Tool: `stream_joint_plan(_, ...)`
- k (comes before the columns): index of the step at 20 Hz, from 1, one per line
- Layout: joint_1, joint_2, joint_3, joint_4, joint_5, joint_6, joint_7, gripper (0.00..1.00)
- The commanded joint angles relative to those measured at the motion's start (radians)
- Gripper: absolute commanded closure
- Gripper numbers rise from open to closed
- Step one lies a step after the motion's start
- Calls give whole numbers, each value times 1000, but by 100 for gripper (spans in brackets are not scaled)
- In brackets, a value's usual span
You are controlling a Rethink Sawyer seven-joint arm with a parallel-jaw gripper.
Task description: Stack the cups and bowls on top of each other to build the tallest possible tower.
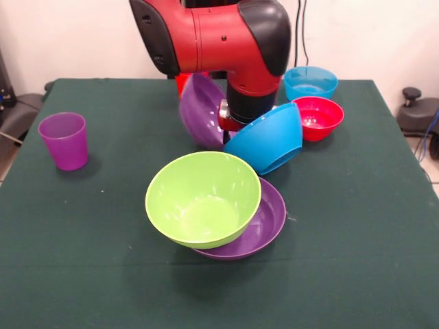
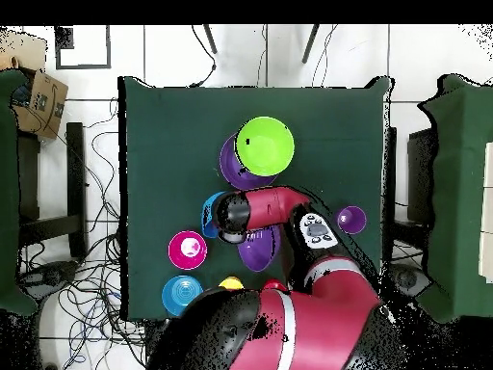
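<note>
Jaws cannot be judged: the gripper (image 1: 233, 127) is buried between two tipped bowls, and only a bit of silver and red hardware shows under the black wrist of the red arm (image 1: 206, 34).

Taking the lime green bowl (image 1: 203, 199) as the landmark: it sits tilted, mouth up and toward the camera, nested in a shallow-lying purple bowl (image 1: 267, 223) whose rim pokes out on its right and underneath. Nothing lies inside the green one (only glare on its floor). Just behind it and to the right, the blue bowl (image 1: 271, 139) is tipped on its side, its underside facing the viewer, clear of the green bowl's rim. Behind the green bowl, a second purple bowl (image 1: 200, 110) stands nearly on edge against the wrist.

Farther back right of the green bowl, the small red bowl (image 1: 317, 117) sits upright and looks empty; behind it, the small light blue bowl (image 1: 311, 82), also upright. Well off to the green bowl's left, the purple cup (image 1: 64, 140) stands alone, mouth up, on the green tablecloth (image 1: 357, 260).

In the overhead view a yellow cup (image 2: 231, 283) and a red cup (image 2: 274, 285) peek out by the arm.
</note>
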Motion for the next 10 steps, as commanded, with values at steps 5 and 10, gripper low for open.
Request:
stream_joint_plan(5, 34, 49, 50, -68, 1, -91, 38, 0)
stream_joint_plan(10, 40, 53, 41, -86, -10, -108, 45, 0)
